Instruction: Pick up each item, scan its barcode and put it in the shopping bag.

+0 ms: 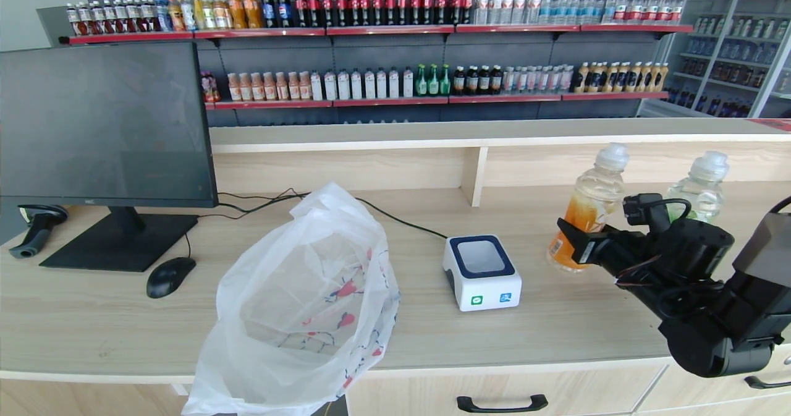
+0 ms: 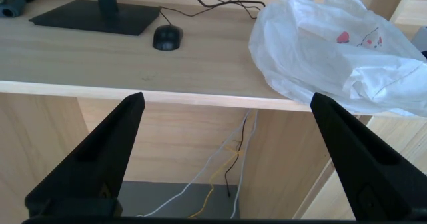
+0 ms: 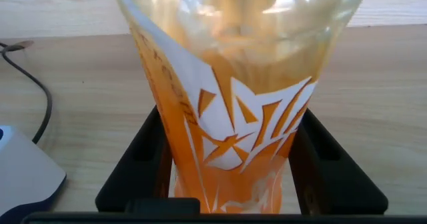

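An orange drink bottle with a white cap leans to the right near the right end of the counter, and my right gripper is shut on its lower body. In the right wrist view the black fingers press both sides of the orange bottle. The white barcode scanner sits just left of it. A white plastic shopping bag stands open at the counter's front edge. My left gripper hangs open in front of the counter's edge, holding nothing, and faces the bag.
A clear drink bottle stands behind my right arm. A monitor, a mouse and a handheld scanner occupy the left end of the wooden counter. A cable runs to the barcode scanner. A raised shelf backs the counter.
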### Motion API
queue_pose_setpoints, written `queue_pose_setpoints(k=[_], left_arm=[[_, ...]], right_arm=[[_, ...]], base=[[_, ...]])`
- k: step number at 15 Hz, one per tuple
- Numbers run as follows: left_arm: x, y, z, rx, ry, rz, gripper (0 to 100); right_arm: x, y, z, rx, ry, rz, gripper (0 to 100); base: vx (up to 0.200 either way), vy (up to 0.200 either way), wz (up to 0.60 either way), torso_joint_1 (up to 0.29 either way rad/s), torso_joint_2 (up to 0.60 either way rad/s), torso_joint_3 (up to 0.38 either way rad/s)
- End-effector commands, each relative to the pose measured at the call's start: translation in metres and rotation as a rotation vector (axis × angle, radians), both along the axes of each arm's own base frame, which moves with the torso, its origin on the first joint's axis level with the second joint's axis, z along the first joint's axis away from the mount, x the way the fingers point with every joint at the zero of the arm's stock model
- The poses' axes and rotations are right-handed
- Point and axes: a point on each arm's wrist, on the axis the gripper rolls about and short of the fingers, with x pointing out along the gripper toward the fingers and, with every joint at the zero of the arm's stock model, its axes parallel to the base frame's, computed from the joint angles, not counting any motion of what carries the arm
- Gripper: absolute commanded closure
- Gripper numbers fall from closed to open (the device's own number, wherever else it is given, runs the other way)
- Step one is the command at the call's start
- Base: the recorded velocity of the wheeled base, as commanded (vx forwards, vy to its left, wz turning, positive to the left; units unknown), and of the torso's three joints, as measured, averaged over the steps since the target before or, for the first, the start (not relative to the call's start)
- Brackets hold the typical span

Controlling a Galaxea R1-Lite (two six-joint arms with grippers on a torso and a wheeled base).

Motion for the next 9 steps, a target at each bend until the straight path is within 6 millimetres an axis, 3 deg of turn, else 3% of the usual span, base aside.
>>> queue_pose_setpoints(k=[1, 9], left_arm=[[0.000, 0.000, 0.000, 0.000, -0.001, 0.000, 0], [0.000, 0.000, 0.000, 0.000, -0.001, 0.000, 0]], right_arm=[[-0.003, 0.000, 0.008, 0.001, -0.023, 0.000, 100], [-0.014, 0.000, 0.026, 0.003, -0.065, 0.001, 100]], base=[[0.000, 0.000, 0.00, 0.000, 0.00, 0.000], [0.000, 0.000, 0.00, 0.000, 0.00, 0.000]])
